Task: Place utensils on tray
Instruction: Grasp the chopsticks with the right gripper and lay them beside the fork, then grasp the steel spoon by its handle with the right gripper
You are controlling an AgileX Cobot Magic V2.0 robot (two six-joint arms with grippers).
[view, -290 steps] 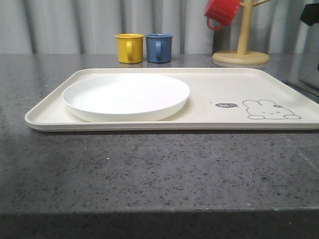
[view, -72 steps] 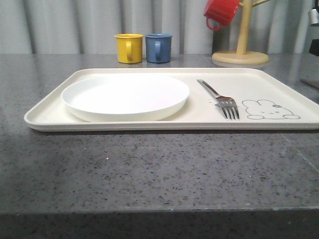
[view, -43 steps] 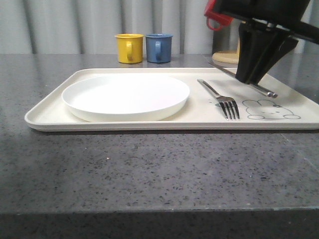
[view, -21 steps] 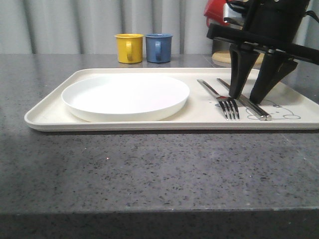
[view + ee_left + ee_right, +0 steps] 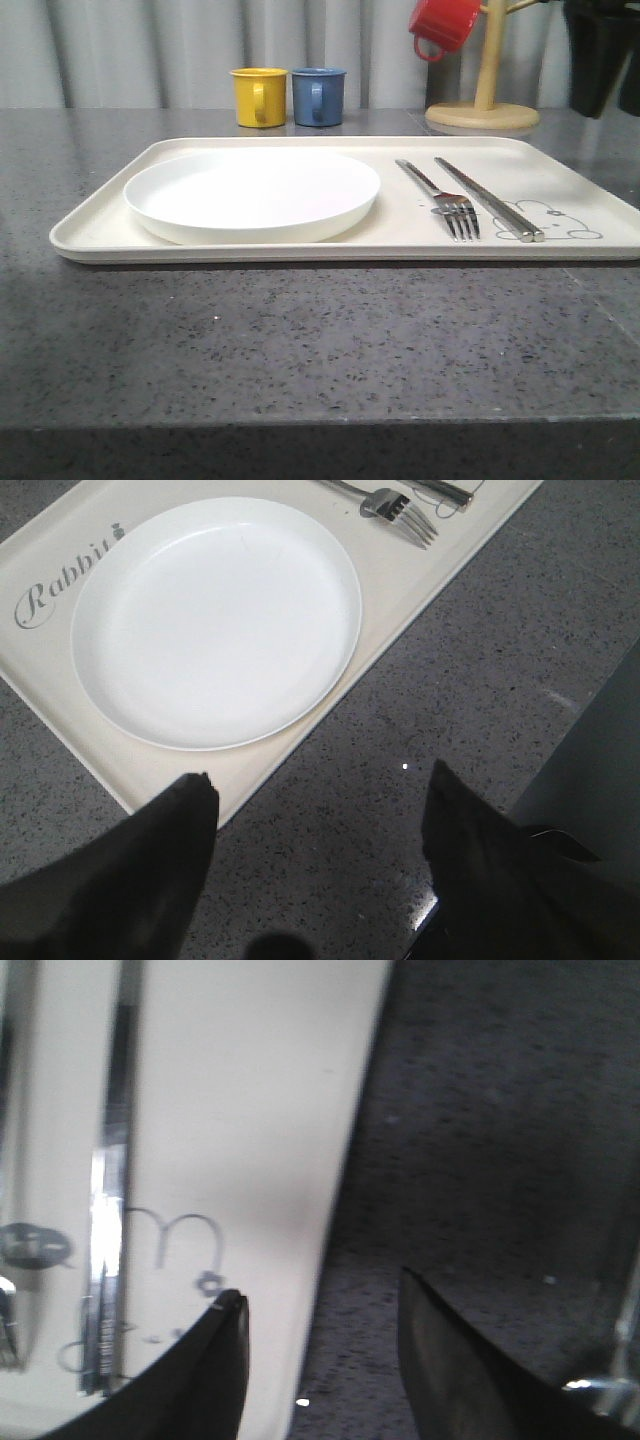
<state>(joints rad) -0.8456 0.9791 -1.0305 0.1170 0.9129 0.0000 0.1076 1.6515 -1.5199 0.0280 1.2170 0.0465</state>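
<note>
Dark speckled stone counter (image 5: 300,340) across the lower frame, cream tray (image 5: 100,215) lying flat at centre, yellow mug (image 5: 259,96) and blue mug (image 5: 319,96) touching at upper centre, wooden mug stand (image 5: 484,114) at upper right — all directly on it.

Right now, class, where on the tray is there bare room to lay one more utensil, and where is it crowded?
Free: the tray strip between the chopsticks and the right rim, over the rabbit drawing. Crowded: the plate fills the left half, and the fork lies close beside the chopsticks.
</note>
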